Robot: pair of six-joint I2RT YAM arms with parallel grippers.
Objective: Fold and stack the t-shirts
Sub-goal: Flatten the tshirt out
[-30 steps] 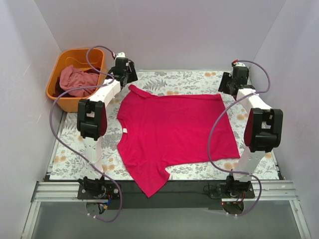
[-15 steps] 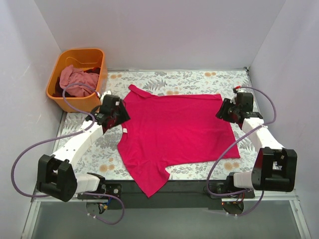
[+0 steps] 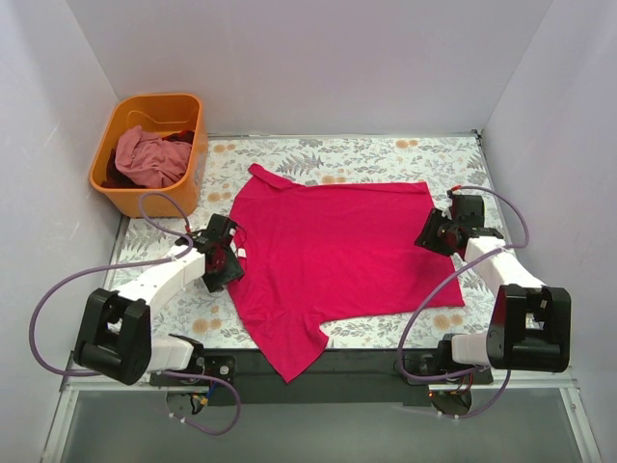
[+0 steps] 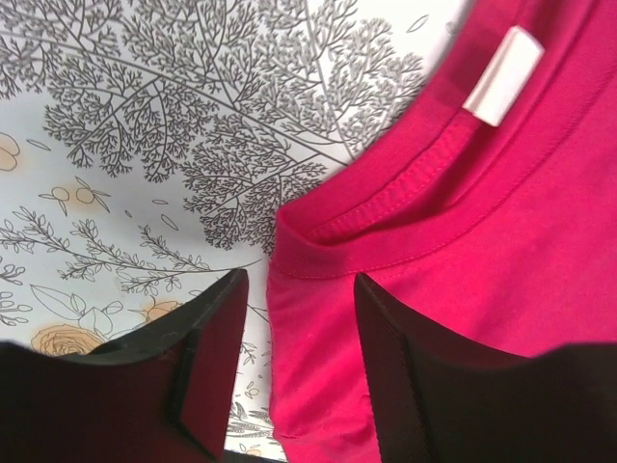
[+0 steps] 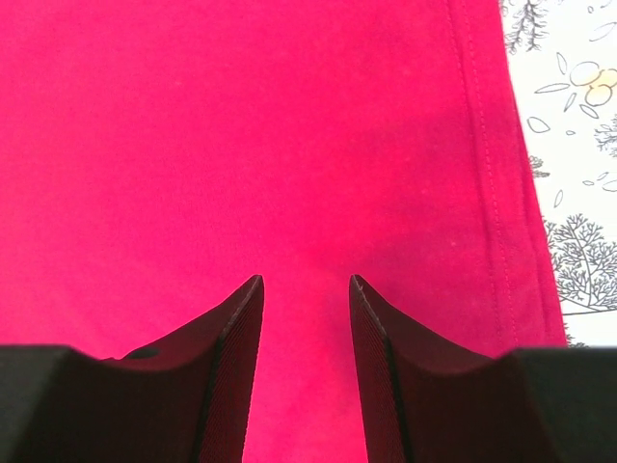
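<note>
A vivid crimson-pink t-shirt lies spread flat across the middle of the bench. Its neck points to the left edge and its hem to the right edge. One sleeve reaches toward the far left corner. The other sleeve hangs over the near edge, across a metal rail.

A paler pink shirt sits crumpled in an orange basket at the far left corner, well apart from the first.

The left gripper rests low at the neck of the crimson shirt, and the right gripper sits just inside the hem near the right edge. Both have their jaws apart, gripping nothing.

The bench wears a white cloth printed with grey ferns and small orange flowers. Plain pale walls close in on the left, far and right sides. Purple cables loop from each arm.

From above we see the whole layout, but the fingers are too small to read. The left wrist view shows the ribbed collar lying between the two black fingers, with a white neck label beyond them. The right wrist view shows smooth crimson cloth under the fingertips, the stitched hem to one side and the printed cloth past it. Neither view shows whether the fingers touch the fabric.
</note>
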